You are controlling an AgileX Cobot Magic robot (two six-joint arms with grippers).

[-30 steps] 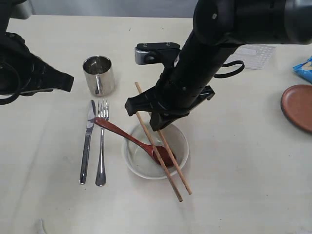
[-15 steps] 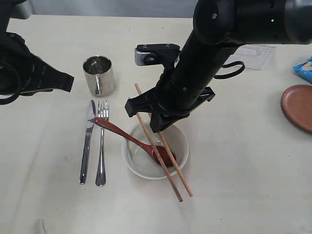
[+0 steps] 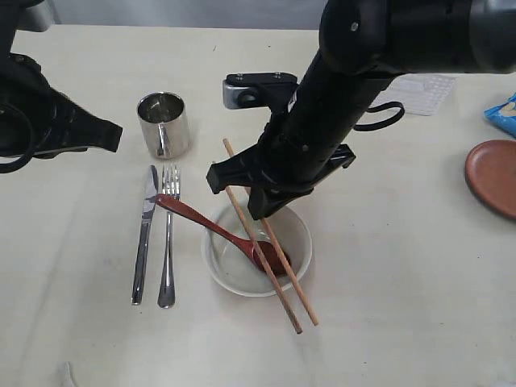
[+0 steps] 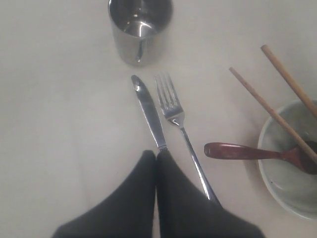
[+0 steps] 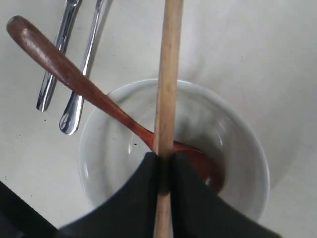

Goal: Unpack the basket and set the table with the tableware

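From my station I saw the right hand (image 3: 262, 205) over the cream bowl (image 3: 300, 232) near the middle of the tabletop (image 3: 387, 306). Through its wrist camera the right hand (image 5: 163, 161) was clenched on one chopstick (image 5: 167, 74), which lay between the two fingers and crossed the bowl's rim. In the exterior view the two chopsticks (image 3: 242, 218) lay side by side, slanting across the bowl with their near ends past its rim. I could not tell which of the pair was the one pinched.

The reddish-brown spoon (image 3: 193, 216) sat with its head in the bowl and its handle leaning out over the rim toward the fork (image 3: 168, 242). The knife (image 3: 145, 234) lay just beside the fork, on the side away from the bowl, and the steel mug (image 3: 164, 125) stood upright beyond their tips.

The left hand (image 4: 156, 156) was clenched on nothing, fingers pressed together, hanging to the left of the knife and fork.

The brown plate (image 3: 493, 176) lay at the right edge, near a blue bag (image 3: 501, 113). A pale latticed thing behind the right arm was probably the basket (image 3: 427, 85), though too little showed.
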